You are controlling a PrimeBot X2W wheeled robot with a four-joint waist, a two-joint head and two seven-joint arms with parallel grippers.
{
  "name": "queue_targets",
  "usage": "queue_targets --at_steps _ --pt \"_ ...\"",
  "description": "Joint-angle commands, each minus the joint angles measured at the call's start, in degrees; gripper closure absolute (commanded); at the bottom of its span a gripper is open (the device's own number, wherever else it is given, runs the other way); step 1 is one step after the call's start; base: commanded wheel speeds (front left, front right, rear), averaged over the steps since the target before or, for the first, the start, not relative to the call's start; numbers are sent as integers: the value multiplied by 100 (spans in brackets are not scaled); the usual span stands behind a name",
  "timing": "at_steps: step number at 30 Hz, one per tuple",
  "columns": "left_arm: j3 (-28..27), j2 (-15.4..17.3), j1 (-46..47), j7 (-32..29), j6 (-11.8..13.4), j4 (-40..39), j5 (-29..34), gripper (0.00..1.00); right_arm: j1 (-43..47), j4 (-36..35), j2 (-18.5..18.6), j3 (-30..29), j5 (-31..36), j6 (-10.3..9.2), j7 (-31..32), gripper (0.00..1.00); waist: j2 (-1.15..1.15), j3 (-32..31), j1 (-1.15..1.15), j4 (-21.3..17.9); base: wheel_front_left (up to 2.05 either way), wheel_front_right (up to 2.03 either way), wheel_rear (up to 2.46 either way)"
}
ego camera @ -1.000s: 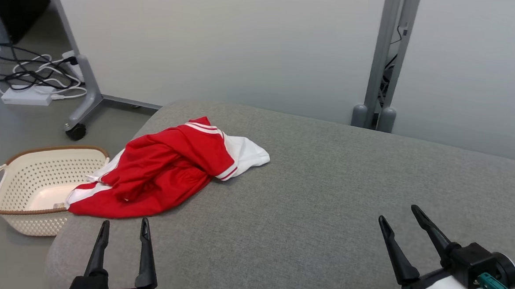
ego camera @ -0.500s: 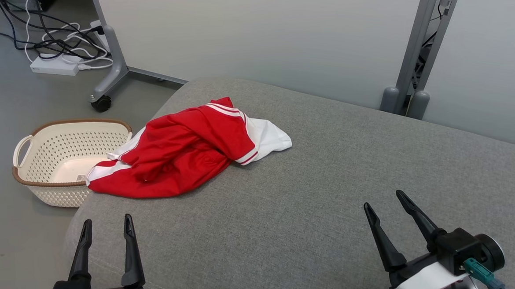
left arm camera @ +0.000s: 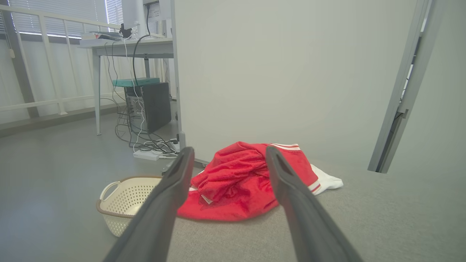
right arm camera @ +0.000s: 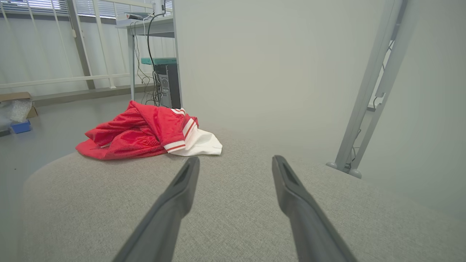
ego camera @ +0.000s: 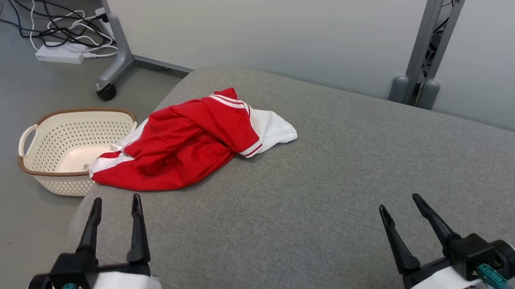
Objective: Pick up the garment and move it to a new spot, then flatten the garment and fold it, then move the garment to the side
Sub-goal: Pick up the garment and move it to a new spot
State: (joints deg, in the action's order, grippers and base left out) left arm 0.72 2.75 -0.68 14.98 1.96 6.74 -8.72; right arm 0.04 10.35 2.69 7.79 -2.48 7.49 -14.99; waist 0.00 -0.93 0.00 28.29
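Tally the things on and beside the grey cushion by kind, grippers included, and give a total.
Garments: 1, the red and white garment, crumpled on the grey cushion
Baskets: 1, the cream basket, on the floor beside the cushion
Grippers: 2, the left gripper and the right gripper, both open and holding nothing
Total: 4

Your left gripper of two long dark tapered fingers [ego camera: 115, 198] sits low on your left, fingers pointing almost straight ahead, spread wide and empty; your matching dark right gripper [ego camera: 398, 202] sits low right, equally wide, fingers leaning leftward
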Motion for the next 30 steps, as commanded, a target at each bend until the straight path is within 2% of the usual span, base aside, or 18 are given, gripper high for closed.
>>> queue_targets --at_steps 1,7,14,21,30 --pt "-26 24 343 26 -69 122 -79 0 -19 -45 39 -78 102 1 -33 0 0 218 0 34 0 0 0" --pt "-163 20 1070 26 -194 498 -282 0 -213 -142 40 -105 332 0 -32 0 0 690 0 -85 0 0 0" --pt "-362 40 2182 25 -385 1430 -397 0 -583 -231 42 -184 606 0 -32 0 0 1311 0 -327 0 0 0" --pt "-455 204 3473 -66 -391 2810 -513 0 -811 -327 55 -145 761 1 -32 0 0 1813 0 -578 0 0 0" --pt "-770 651 4936 -357 -712 4198 -1086 0 -1078 -473 166 -150 801 0 -33 0 0 2457 0 -929 0 0 0"
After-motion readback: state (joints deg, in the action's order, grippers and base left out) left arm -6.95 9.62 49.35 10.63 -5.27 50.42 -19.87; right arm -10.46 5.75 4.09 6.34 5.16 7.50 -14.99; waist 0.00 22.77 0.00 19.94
